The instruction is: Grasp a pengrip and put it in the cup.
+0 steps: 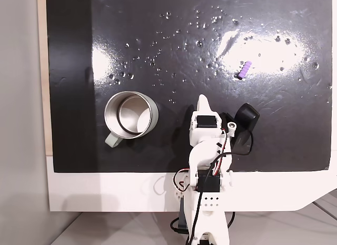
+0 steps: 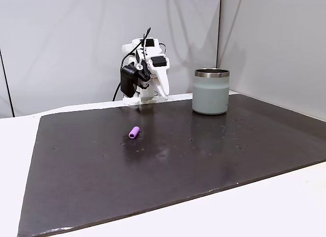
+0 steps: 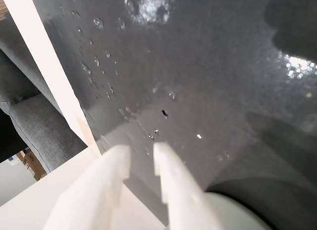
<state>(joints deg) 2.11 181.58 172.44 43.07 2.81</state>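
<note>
I see my end effector (image 3: 141, 156) empty, its fingers only slightly apart, folded back near the arm's base. The pengrip (image 1: 244, 70) lies on the black mat (image 2: 204, 160), well apart from the cup (image 1: 131, 116).

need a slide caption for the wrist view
Gripper fingers slightly parted above the dark mat, cup rim at lower right.
</note>
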